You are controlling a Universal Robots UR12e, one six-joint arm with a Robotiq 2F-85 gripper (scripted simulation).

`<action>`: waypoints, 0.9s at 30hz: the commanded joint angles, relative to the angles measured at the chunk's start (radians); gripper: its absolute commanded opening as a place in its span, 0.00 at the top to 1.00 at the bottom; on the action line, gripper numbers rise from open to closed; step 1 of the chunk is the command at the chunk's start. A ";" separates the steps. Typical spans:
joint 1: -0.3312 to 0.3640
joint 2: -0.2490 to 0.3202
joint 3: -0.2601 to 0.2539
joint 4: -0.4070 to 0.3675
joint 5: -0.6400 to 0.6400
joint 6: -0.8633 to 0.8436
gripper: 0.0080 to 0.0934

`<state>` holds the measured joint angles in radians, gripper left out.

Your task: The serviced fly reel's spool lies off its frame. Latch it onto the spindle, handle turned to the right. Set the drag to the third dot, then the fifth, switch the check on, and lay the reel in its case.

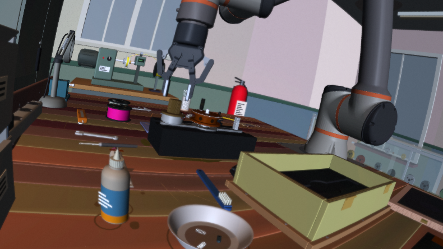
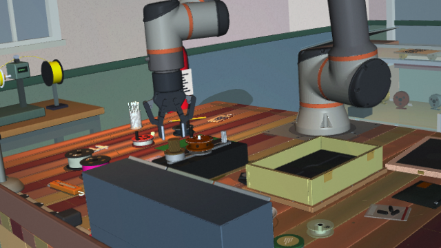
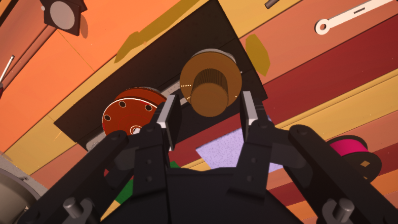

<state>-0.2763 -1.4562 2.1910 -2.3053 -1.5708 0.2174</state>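
Note:
My gripper is open and holds nothing; it hangs a little above the ribbed brown drag knob. The knob stands on a grey disc with a ring of small dots around it. Beside it, the orange-brown spool with round holes sits on the reel frame, which lies on a black block. The open olive case with a dark lining stands to the right of the block.
A shallow bowl with small parts, a blue brush and an oil bottle stand at the near edge. A pink line spool, a wrench and a large grey box lie around the block.

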 commanded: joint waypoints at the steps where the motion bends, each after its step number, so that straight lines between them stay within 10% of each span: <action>1: 0.000 -0.006 -0.005 0.008 0.000 0.000 0.47; 27: 0.000 -0.099 -0.077 0.175 0.000 0.000 0.47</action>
<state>-0.2763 -1.5552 2.1139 -2.1297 -1.5708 0.2174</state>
